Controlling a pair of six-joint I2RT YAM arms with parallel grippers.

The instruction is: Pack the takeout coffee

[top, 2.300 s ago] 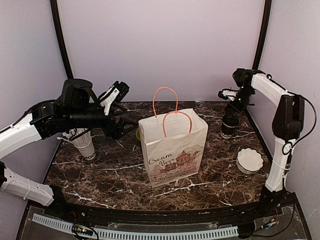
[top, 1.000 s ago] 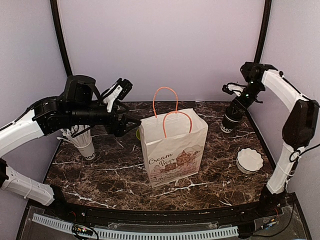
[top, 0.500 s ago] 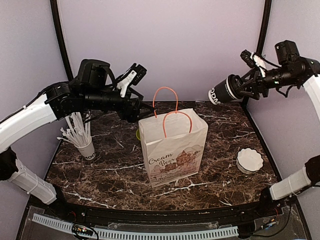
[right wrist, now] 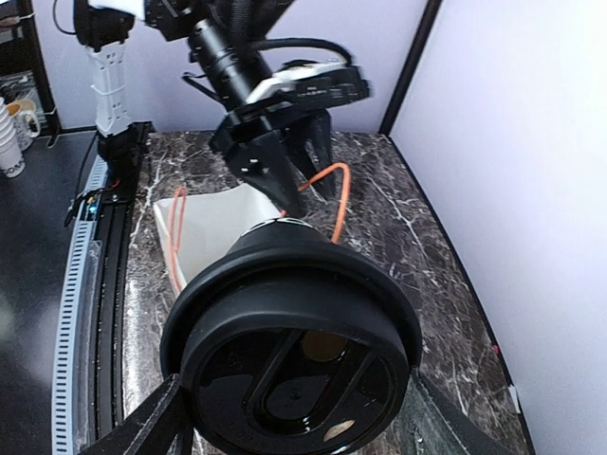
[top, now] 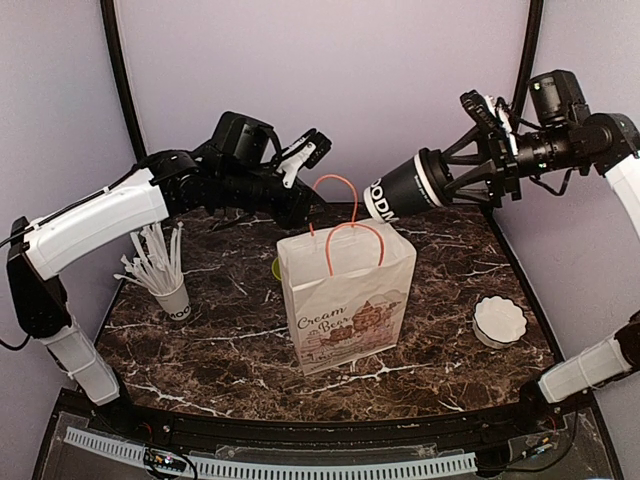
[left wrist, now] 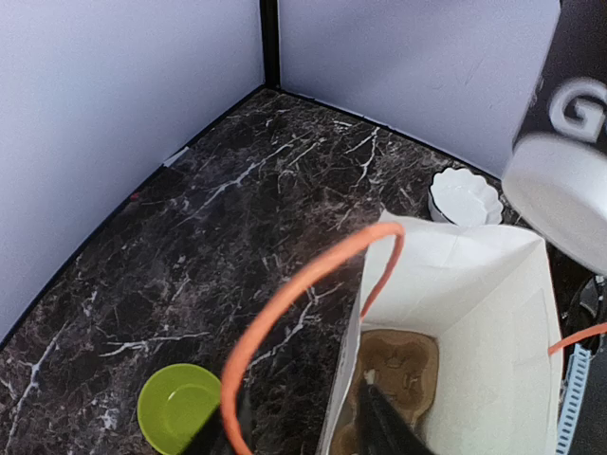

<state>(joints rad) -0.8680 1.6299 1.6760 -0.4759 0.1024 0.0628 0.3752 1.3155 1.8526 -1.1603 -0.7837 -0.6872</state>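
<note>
Roughly halfway: pinches black lidded paper cup (top: 400, 192) in right gripper (top: 445, 178) near white paper bag (top: 345, 300) top, straddles orange handle (top: 332, 177) with left gripper (left wrist: 302, 431) spread, drop-in pending.

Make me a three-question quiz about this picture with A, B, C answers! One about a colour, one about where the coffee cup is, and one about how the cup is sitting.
1. What colour are the paper bag handles?
A. blue B. orange C. green
2. Where is the coffee cup?
A. up in the air, in the right gripper B. inside the paper bag C. lying on the floor
3. How is the cup?
A. upright, no lid B. squashed flat C. tipped sideways, lid on

Answers: 1 B, both loops are orange. 2 A, the gripper holds it near the bag's top. 3 C, it points sideways and the black lid covers its mouth.
</note>
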